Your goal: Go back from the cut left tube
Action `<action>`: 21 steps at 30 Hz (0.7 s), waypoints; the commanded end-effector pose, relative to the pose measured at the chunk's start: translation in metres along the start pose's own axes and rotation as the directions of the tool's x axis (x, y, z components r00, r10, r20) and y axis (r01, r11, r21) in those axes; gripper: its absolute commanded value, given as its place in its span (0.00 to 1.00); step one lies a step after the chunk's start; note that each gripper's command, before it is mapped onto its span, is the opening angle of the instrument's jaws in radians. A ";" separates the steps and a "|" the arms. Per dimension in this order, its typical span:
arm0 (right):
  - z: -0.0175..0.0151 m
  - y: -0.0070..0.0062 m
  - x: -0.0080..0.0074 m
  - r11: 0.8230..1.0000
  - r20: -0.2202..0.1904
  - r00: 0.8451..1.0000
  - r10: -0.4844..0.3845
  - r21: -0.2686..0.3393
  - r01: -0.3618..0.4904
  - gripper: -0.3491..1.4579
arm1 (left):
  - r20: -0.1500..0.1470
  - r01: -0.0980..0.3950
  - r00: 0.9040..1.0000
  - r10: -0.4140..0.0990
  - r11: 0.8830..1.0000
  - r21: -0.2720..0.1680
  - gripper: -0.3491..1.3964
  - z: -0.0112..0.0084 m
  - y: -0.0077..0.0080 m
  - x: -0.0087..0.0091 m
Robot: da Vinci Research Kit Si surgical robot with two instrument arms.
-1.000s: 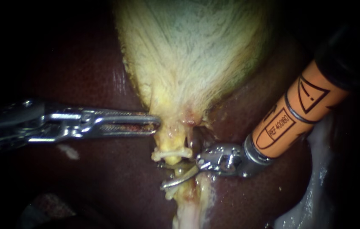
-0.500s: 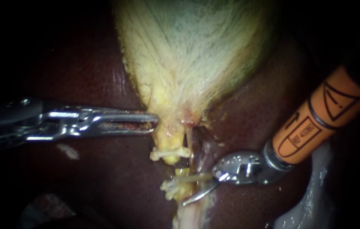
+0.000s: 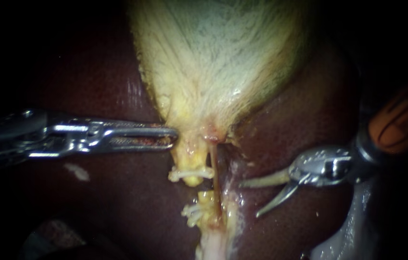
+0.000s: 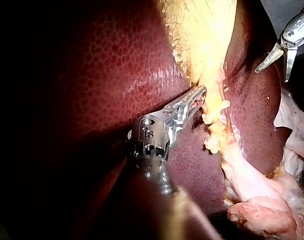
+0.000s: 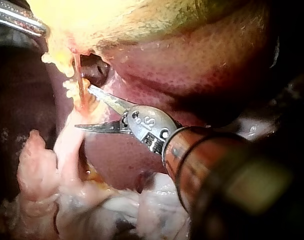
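Note:
The pale gallbladder [image 3: 213,58] narrows to a yellow neck. Below it the left tube is cut: an upper stump [image 3: 192,174] and a lower stump [image 3: 195,210], each with a whitish clip, with a gap between them. A thin reddish right tube [image 3: 213,178] runs whole beside them. My left instrument [image 3: 172,137] is shut on the gallbladder's neck, as the left wrist view [image 4: 198,97] also shows. My right instrument [image 3: 249,200] has curved blades that stand open, apart from the tubes. In the right wrist view [image 5: 84,107] its blades point at the stumps.
Dark red liver [image 3: 117,202] surrounds the gallbladder. Pale loose tissue [image 3: 343,231] lies under the right instrument's shaft, and pinkish tissue [image 4: 257,210] trails beyond the lower stump. The left instrument's shaft [image 5: 16,17] crosses a corner of the right wrist view.
My right instrument has drawn back to the right, away from the cut tube, with its blades open. The left instrument has kept its hold, almost still.

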 end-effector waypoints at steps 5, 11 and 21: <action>-0.0008 0.0002 0.0000 0.996 0.013 0.999 -0.049 -0.069 0.050 0.98 | -0.002 0.001 1.000 -0.001 1.000 0.003 0.00 -0.0002 0.0000 -0.0002; -0.0006 0.0002 -0.0003 0.993 0.022 0.998 -0.060 -0.096 0.062 0.99 | -0.001 0.001 1.000 -0.001 1.000 0.002 0.00 0.0000 -0.0001 -0.0002; -0.0006 0.0001 -0.0004 0.993 0.024 0.998 -0.060 -0.104 0.062 0.99 | 0.007 -0.005 1.000 0.005 1.000 -0.006 0.00 0.0021 -0.0005 0.0010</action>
